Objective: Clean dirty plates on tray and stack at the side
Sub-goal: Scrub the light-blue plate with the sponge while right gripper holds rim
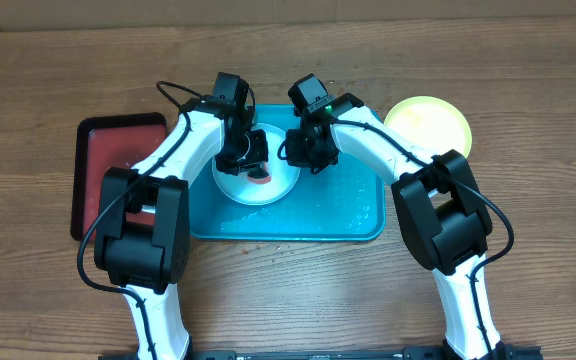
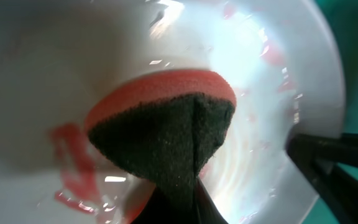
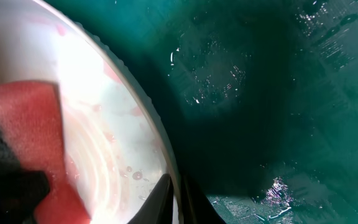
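Plastic, white: the white plate [image 1: 236, 186], round and shallow, lies in the left half of the teal tray [image 1: 340, 205] in the overhead view.
- Condition: glossy and wet. A red-orange smear [image 2: 73, 169] marks the lower left of the left wrist view, with fainter pink streaks toward the rim.
- Handling, judged: light and stiff. It is probably slippery, since both it and the tray floor [image 3: 260, 93] glisten with droplets. It is likely to skate or spin under a scrubbing push unless pinned. The thin raised rim looks like the only sound place to hold it.
- Present hold: the right gripper [image 3: 174, 190] is pinched on that rim at the bottom of the right wrist view, one finger inside the dish and one outside.

Foam, red-orange with a dark scouring face: the sponge [image 2: 166, 127].
- It is soft and compressible, and presses on the plate's inner face.
- The left gripper [image 1: 253, 160] is clamped on it, and the dark side bulges from the squeeze.

Plastic, yellow-green: the yellow-green plate [image 1: 428, 125].
- It sits off the tray on the wooden table [image 1: 528, 80], upper right of the overhead view, and looks clean from there.

Plastic, red with a black rim: the red tray [image 1: 108, 180], at the left of the overhead view.

No third plate shows in any view.
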### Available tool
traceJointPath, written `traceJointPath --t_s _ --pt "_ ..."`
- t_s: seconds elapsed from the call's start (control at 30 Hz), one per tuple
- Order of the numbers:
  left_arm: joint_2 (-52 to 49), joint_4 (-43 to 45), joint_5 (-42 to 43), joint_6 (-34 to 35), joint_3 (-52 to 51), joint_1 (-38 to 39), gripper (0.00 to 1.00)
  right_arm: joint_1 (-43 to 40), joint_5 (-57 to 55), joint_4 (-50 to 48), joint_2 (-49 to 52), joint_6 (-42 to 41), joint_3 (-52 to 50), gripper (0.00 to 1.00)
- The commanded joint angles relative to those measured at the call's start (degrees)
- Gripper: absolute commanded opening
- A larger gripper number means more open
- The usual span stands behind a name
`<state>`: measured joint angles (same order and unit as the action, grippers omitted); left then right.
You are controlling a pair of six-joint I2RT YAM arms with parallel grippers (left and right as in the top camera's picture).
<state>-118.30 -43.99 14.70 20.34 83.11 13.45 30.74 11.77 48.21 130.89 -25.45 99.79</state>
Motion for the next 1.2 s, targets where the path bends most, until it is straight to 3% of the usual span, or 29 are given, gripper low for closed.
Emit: traceJointPath --t_s 0.0,0.33,0.53,0.7,0.93,1.17 --pt "0.9 1.3 2.1 -1.0 -0.1 0.7 0.04 0.9 -2.7 0.8 5.1 0.0 -2.8 0.08" --pt "0.7 0.7 -14.4 -1.1 -3.3 0.8 0.04 0.9 -2.7 1.1 5.1 0.0 -2.8 0.08" --pt "0.7 -1.9 -28.1 -5.6 -4.4 0.7 0.04 0.9 -2.7 1.2 5.1 0.0 -2.8 0.07" --pt "0.7 -5.6 -33.4 -6.9 -1.3 0.7 0.04 0.9 -2.7 1.2 5.1 0.0 -2.8 0.07" --pt "0.7 -7.1 -29.0 -6.6 4.8 0.7 0.04 0.9 -2.7 1.4 5.1 0.0 -2.8 0.07" --pt "0.5 1.2 -4.1 -4.6 3.1 0.7 0.04 0.9 -2.7 1.6 5.1 0.0 -2.8 0.06"
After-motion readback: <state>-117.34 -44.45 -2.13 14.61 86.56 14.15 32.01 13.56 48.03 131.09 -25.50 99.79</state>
